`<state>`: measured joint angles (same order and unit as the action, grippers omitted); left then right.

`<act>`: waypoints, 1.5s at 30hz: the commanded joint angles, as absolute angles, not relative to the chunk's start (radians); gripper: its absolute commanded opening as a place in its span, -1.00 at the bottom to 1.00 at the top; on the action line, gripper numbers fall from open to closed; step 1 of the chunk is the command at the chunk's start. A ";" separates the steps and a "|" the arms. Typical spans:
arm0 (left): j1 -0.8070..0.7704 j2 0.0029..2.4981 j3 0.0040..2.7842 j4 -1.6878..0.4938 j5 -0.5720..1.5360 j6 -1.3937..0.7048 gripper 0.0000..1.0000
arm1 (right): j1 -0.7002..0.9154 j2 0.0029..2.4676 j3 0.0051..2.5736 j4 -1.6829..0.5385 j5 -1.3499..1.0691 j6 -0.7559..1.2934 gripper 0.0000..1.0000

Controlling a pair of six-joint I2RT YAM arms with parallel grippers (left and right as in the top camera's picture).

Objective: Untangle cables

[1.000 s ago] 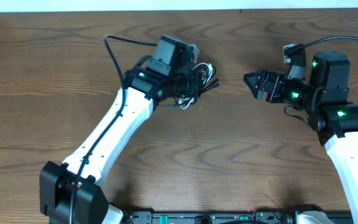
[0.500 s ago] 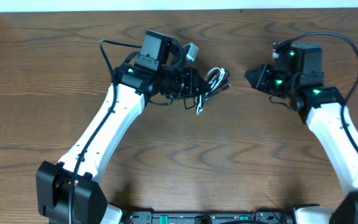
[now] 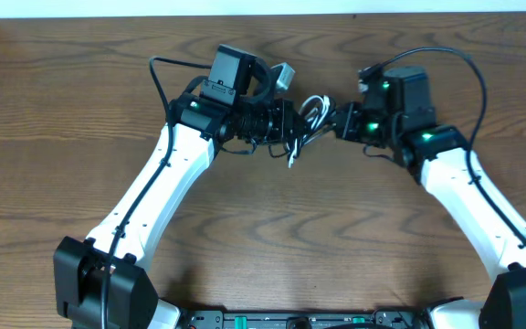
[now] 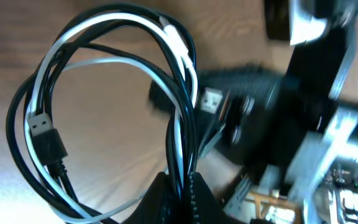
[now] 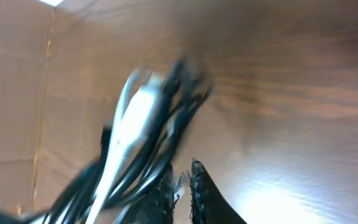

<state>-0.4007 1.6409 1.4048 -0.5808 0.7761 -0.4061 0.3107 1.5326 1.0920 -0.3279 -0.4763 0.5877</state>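
A tangled bundle of thin black and white cables (image 3: 314, 111) hangs off the table between the two arms. My left gripper (image 3: 292, 124) is shut on it. In the left wrist view the strands (image 4: 182, 74) run up from the closed jaws (image 4: 182, 186) into wide loops, and a black USB plug (image 4: 47, 134) dangles at the left. My right gripper (image 3: 334, 121) has its tip against the bundle's right edge. In the right wrist view its jaws (image 5: 182, 180) stand almost together with nothing between them, and the blurred cables (image 5: 135, 118) pass beside its left finger.
The brown wooden table (image 3: 62, 137) spreads under both arms, with its back edge along the top. The left arm's own thick black cable (image 3: 165, 73) loops up behind its wrist. The right arm's cable (image 3: 459, 57) arches over its wrist.
The right arm has swung left to the bundle, and its jaws went from open to closed on the way. The left gripper carried the bundle a little to the right, then held still.
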 commanded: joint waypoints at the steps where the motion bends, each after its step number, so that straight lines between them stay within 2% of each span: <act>1: -0.404 1.644 1.417 -0.533 0.748 -0.472 -0.85 | 0.364 1.538 1.108 -0.318 -0.488 0.645 -0.86; 6: -0.416 1.644 1.417 -0.468 0.747 -0.562 -0.85 | 0.427 1.538 1.108 -0.277 -0.472 0.684 -0.85; 10: -0.389 1.644 1.417 -0.430 0.747 -0.717 -0.85 | 0.408 1.538 1.108 -0.289 -0.451 0.683 -0.62; 13: -0.352 1.644 1.417 -0.414 0.747 -0.875 -0.85 | 0.369 1.537 1.108 -0.300 -0.469 0.679 -0.52; 15: -0.328 1.644 1.417 -0.412 0.751 -0.977 -0.85 | 0.338 1.537 1.108 -0.301 -0.502 0.659 -0.37; 19: -0.295 1.644 1.417 -0.340 0.868 -1.054 -0.85 | 0.266 1.538 1.108 -0.307 -0.514 0.649 0.10; 22: -0.293 1.644 1.417 -0.279 0.933 -1.072 -0.85 | 0.248 1.538 1.108 -0.299 -0.514 0.658 0.20; 28: -0.294 1.644 1.417 -0.207 1.050 -1.073 -0.85 | 0.252 1.565 1.108 -0.231 -0.511 0.662 0.29; 38: -0.294 1.644 1.417 -0.207 1.134 -1.079 -0.85 | 0.253 1.713 1.108 0.043 -0.587 0.675 0.32; 45: -0.294 1.644 1.417 -0.207 1.168 -1.080 -0.85 | 0.253 1.759 1.108 0.126 -0.515 0.684 0.31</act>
